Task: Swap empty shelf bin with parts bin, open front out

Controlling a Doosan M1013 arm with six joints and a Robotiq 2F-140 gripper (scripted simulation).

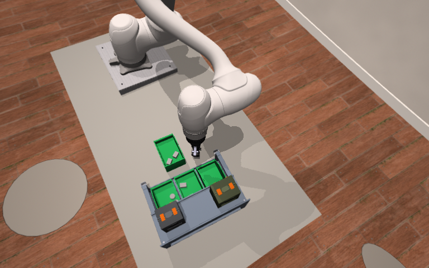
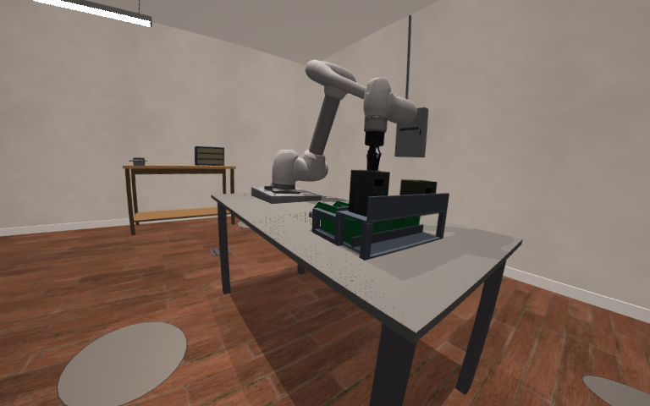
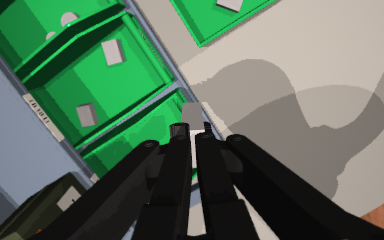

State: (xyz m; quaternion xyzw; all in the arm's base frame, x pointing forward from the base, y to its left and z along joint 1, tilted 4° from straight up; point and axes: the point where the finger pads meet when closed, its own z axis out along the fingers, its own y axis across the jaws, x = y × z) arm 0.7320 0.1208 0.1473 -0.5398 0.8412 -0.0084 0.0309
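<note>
The open green bin with parts [image 1: 167, 147] [image 3: 202, 24] stands upright on the table, with two grey blocks visible in it. The empty green bin [image 1: 209, 173] [image 3: 131, 136] sits in the grey-blue shelf [image 1: 199, 206] [image 2: 407, 206] [image 3: 17, 127], in the end slot on the right in the top view. Its far part is hidden under the upper board. My gripper [image 1: 195, 154] [image 3: 192, 116] is shut and holds nothing. It points down above the table, near the front edge of the empty bin's slot. In the exterior view its fingertips are hidden behind a dark box.
A middle green bin [image 1: 190, 180] [image 3: 95, 90] with blocks and another green bin [image 1: 162, 192] [image 3: 32, 25] with round parts fill the other slots. A dark grey box [image 1: 170, 218] [image 2: 369, 191] and an olive box [image 1: 225, 193] [image 2: 418, 187] [image 3: 37, 212] stand on the upper board.
</note>
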